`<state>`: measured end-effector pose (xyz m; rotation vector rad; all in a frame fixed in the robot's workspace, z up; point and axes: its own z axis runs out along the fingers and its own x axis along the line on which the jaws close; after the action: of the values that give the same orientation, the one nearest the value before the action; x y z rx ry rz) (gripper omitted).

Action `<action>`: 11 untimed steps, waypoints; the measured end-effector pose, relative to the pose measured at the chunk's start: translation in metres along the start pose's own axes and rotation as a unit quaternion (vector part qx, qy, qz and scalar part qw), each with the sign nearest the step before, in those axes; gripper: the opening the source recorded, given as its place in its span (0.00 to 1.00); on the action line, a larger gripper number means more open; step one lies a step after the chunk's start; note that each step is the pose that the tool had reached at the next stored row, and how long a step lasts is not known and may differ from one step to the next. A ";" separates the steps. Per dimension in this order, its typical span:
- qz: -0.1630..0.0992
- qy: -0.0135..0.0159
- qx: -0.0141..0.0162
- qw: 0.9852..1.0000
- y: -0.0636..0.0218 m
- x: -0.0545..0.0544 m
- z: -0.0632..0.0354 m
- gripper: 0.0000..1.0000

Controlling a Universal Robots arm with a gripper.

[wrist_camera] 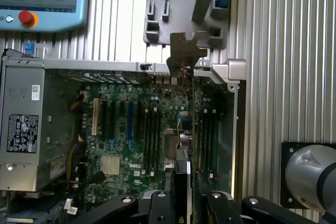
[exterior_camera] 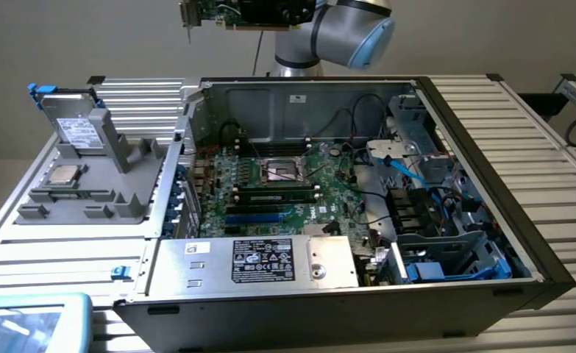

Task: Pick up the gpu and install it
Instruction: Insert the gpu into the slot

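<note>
The gpu (exterior_camera: 237, 13), a green card with a black cooler and a silver bracket at its end, hangs high above the back wall of the open computer case (exterior_camera: 464, 132). In the wrist view the gpu (wrist_camera: 186, 56) shows edge-on, its bracket end out over the case's edge. My gripper (wrist_camera: 184, 203) is shut on the card, with one finger (wrist_camera: 157, 204) on each flat side. The green motherboard (exterior_camera: 268, 184) lies far below in the case, with dark slots (wrist_camera: 149, 129) running across it.
A grey fixture tray (exterior_camera: 91, 198) at the exterior view's left carries a silver processor chip (exterior_camera: 64, 174) and a blue-handled part (exterior_camera: 57, 94). The power supply (exterior_camera: 268, 261), drive cages (exterior_camera: 454, 257) and cables (exterior_camera: 396, 158) crowd the case. A teach pendant (exterior_camera: 23, 323) lies near the front corner.
</note>
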<state>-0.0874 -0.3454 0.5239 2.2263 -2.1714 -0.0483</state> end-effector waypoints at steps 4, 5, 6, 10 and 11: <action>0.000 0.000 0.000 1.000 0.0000 0.000 0.0000 0.27; 0.000 0.000 0.000 1.000 0.0000 0.000 0.0000 0.27; 0.000 0.000 0.000 1.000 -0.0001 0.000 0.0008 0.27; 0.000 0.000 0.000 1.000 -0.0007 0.015 0.0066 0.27; 0.000 0.000 0.000 1.000 -0.0009 0.020 0.0085 0.27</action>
<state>-0.0864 -0.3654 0.5154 2.2268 -2.1716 -0.0491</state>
